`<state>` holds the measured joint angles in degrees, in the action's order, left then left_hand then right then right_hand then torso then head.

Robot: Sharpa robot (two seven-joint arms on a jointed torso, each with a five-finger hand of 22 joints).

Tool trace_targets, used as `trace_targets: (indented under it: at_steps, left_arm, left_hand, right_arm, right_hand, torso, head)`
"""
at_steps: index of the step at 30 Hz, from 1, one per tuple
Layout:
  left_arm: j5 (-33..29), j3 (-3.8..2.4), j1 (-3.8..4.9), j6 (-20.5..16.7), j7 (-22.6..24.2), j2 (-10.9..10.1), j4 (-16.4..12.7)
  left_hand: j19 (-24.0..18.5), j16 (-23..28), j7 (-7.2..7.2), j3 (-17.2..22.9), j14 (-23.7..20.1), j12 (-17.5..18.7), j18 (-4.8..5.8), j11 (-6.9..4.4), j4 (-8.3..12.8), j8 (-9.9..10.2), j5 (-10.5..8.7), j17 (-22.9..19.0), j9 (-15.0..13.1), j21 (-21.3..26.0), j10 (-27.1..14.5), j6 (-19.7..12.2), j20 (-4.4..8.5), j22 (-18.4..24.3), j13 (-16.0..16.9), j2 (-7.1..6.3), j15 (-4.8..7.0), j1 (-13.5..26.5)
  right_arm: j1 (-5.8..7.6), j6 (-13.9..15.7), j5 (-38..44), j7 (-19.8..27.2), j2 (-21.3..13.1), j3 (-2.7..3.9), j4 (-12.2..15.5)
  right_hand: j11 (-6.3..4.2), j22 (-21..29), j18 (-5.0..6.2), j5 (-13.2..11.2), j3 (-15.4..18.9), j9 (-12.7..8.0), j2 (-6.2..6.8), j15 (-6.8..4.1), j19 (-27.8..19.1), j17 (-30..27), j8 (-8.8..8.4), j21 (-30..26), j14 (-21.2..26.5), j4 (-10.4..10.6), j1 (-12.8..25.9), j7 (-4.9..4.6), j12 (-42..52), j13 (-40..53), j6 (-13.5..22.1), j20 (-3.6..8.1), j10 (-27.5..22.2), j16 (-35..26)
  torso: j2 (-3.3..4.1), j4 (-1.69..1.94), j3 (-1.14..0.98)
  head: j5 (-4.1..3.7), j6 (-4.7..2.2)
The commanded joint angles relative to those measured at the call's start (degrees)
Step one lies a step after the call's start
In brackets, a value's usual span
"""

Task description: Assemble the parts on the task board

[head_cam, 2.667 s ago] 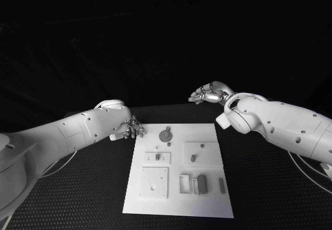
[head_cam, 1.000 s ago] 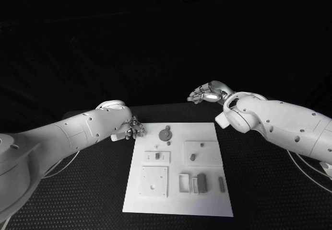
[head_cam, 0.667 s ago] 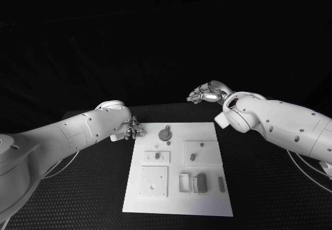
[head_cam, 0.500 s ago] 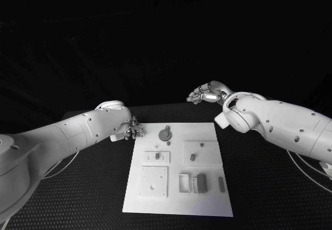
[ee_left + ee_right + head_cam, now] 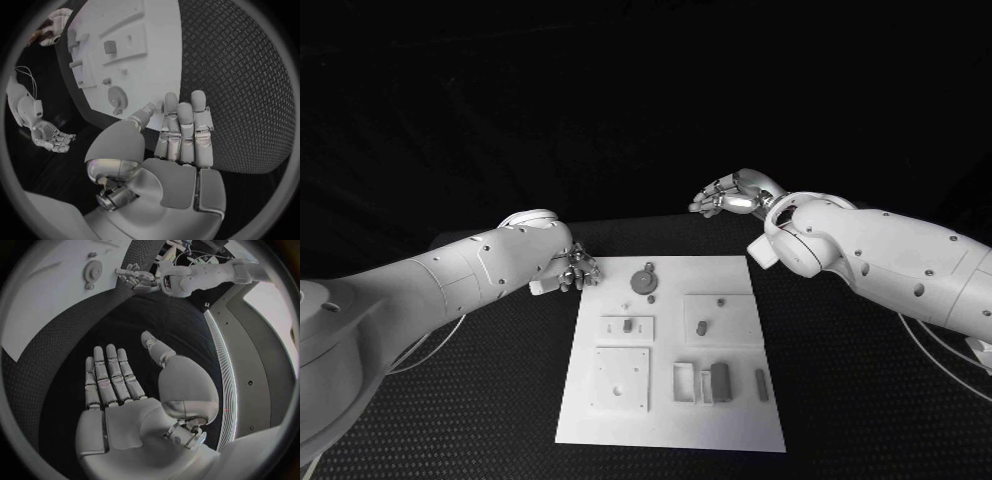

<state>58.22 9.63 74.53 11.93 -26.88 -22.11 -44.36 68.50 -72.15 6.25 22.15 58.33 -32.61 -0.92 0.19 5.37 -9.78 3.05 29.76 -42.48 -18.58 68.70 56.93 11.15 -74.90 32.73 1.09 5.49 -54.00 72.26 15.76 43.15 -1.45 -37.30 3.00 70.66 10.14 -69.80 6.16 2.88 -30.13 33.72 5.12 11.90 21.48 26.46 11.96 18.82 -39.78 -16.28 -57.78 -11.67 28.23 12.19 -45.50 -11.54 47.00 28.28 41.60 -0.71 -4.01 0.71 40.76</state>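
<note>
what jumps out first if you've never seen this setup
The white task board glows in the middle of the black table, with a round gear-like part near its far edge. The left hand hovers open by the board's far left corner; the right hand hangs open beyond it.

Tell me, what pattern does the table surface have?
The black table has a fine dotted, woven-looking texture, clearest in the left wrist view.

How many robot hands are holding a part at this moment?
0. The left hand hovers open beside the task board's far left corner; the right hand is open above the table beyond the board.
</note>
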Motion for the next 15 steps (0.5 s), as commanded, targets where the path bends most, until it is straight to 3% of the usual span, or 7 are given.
trace_targets:
  at_steps: [1, 7, 15]
  left_arm:
    - [-1.12, 0.00, 0.00, -0.31, 0.74, 0.16, 0.07]
    - [-1.26, 0.00, 0.00, -0.53, 0.71, 0.27, 0.28]
    - [-1.26, 0.00, 0.01, -0.66, 0.37, 0.37, 0.50]
  left_hand:
    - [0.54, -0.39, 0.16, -0.17, 0.24, -0.31, -0.67, -0.02, -0.57, -0.36, -0.15, -0.17, 0.15, 0.45, 0.13, 0.24, 0.03, -0.52, -0.13, -0.65, 0.20, 1.25]
    - [0.69, -0.57, 0.13, 0.12, 0.25, -0.42, -0.73, -0.06, -2.29, -0.43, -0.16, -0.54, 0.43, 0.70, 0.15, 0.19, 0.11, -0.56, -0.37, -2.19, 0.26, 2.89]
    - [0.80, -0.72, 0.09, 0.68, 0.27, -0.52, -0.78, -0.11, -2.81, -0.55, -0.15, -0.72, 0.51, 0.78, 0.20, 0.23, 0.16, -0.64, -0.47, -1.53, 0.31, 2.91]
  right_arm:
    - [0.00, -0.65, -0.05, 0.18, -0.01, 0.03, 0.07]
    - [0.00, -0.72, -0.05, 0.20, -0.01, 0.03, 0.11]
    - [0.00, -0.95, -0.06, 0.11, -0.07, 0.03, 0.14]
  right_hand:
    - [0.33, -0.06, -0.93, -0.15, 0.19, -0.05, -0.63, 0.11, -0.48, -0.10, 0.31, 0.37, 0.43, 0.04, -0.03, -0.24, 0.23, -0.09, 0.40, 0.04, -0.23, -0.33]
    - [0.33, -0.08, -0.93, -0.15, 0.19, -0.06, -0.63, 0.11, -0.49, -0.12, 0.32, 0.36, 0.44, 0.03, -0.02, -0.24, 0.24, -0.13, 0.40, 0.04, -0.24, -0.34]
    - [0.33, -0.11, -0.92, -0.15, 0.18, -0.07, -0.64, 0.12, -0.50, -0.14, 0.33, 0.36, 0.46, 0.03, -0.01, -0.24, 0.26, -0.16, 0.40, 0.04, -0.24, -0.34]
  torso:
    - [0.01, 0.00, 0.02]
    - [0.01, 0.06, 0.04]
    - [-0.02, 0.03, 0.01]
  head:
    - [-0.06, -0.04]
    - [-0.06, 0.02]
    - [-0.03, 0.00]
